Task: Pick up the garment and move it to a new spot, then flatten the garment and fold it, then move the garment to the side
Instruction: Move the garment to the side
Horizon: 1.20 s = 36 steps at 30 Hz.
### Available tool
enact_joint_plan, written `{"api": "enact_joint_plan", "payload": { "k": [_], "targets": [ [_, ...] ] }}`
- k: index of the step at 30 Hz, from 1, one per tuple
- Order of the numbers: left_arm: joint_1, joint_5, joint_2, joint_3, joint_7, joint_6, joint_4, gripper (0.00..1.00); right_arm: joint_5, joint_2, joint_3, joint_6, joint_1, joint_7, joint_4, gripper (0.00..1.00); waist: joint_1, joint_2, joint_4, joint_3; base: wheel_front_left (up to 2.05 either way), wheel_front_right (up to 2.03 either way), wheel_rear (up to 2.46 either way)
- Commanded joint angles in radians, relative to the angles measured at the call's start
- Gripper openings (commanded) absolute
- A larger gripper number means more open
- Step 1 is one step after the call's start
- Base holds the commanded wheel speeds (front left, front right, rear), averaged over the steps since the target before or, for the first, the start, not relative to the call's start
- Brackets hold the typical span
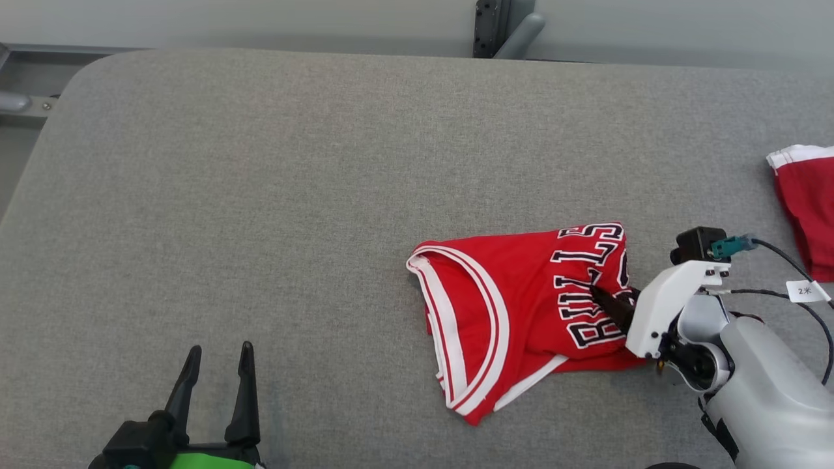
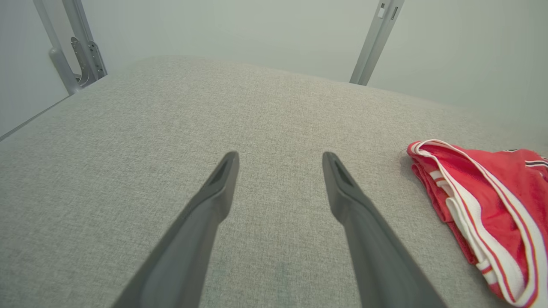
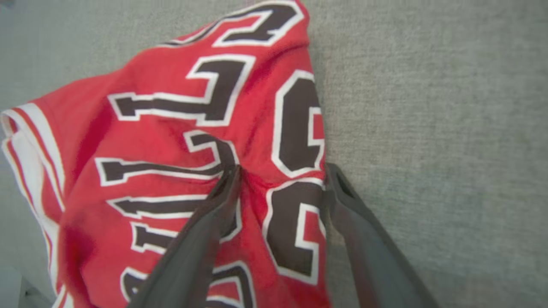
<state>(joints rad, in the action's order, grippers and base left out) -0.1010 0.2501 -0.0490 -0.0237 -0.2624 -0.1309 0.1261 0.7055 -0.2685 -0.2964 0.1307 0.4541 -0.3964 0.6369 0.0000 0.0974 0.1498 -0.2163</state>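
The jersey (image 1: 521, 306), red with white trim and black lettering, lies folded on the grey table (image 1: 260, 195), right of centre in the lower half of the head view. Its striped opening faces the left of the frame and the lettered side faces the right.

The right gripper (image 1: 603, 296) reaches in from the lower right of the head view, 1 dark finger showing on the lettering. In the right wrist view the right gripper (image 3: 282, 171) has its jaws spread wide, with a ridge of the jersey (image 3: 171, 128) between the 2 fingers. The left finger's tip rests on the cloth. The right finger sits at the jersey's edge, where bare table (image 3: 428, 128) begins. The cloth lies slack, and nothing is pinched.

The left gripper (image 1: 220, 352) is at the lower left of the head view, well apart from the jersey. In the left wrist view the left gripper (image 2: 280, 160) has its jaws spread over bare table (image 2: 214, 107), holding nothing. The jersey (image 2: 492, 201) lies at the right edge of that frame.

A 2nd red garment (image 1: 808, 202) with a white band lies at the right edge of the head view, apart from the jersey. A white tag (image 1: 806, 290) hangs on a cable beside the right wrist.
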Motion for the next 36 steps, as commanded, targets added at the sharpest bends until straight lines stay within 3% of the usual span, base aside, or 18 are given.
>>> {"api": "enact_joint_plan", "payload": {
  "k": [1, 10, 16, 28, 36],
  "targets": [
    [0.021, 0.010, -0.003, 0.006, -0.003, 0.000, -0.005, 1.00, 0.045, 0.032, -0.028, 0.000, 0.010, -0.003, 0.008, 0.00, 0.0000, 0.0000, -0.010, -0.037, 0.00, 0.00, 0.00],
    [0.072, -0.006, -0.003, 0.005, -0.003, 0.000, -0.044, 1.00, 0.094, -0.050, -0.092, -0.001, 0.163, 0.062, -0.032, 0.00, 0.0000, 0.0000, -0.147, -0.125, 0.00, 0.00, 0.00],
    [0.124, -0.017, -0.026, -0.018, -0.002, 0.000, -0.052, 1.00, 0.068, -0.160, -0.060, 0.000, 0.324, 0.024, 0.001, 0.00, 0.0000, 0.0000, -0.213, -0.181, 0.00, 0.00, 0.00],
    [0.094, -0.019, -0.048, 0.017, -0.003, 0.000, -0.079, 1.00, 0.048, -0.301, 0.059, 0.000, 0.472, -0.185, -0.132, 0.00, 0.0000, 0.0000, -0.264, -0.205, 0.00, 0.00, 0.00],
    [0.089, -0.022, -0.066, 0.026, -0.003, 0.000, -0.084, 1.00, -0.025, -0.310, 0.200, 0.000, 0.445, -0.279, -0.176, 0.00, 0.0000, 0.0000, -0.261, -0.206, 0.00, 0.00, 0.00]
  ]
}}
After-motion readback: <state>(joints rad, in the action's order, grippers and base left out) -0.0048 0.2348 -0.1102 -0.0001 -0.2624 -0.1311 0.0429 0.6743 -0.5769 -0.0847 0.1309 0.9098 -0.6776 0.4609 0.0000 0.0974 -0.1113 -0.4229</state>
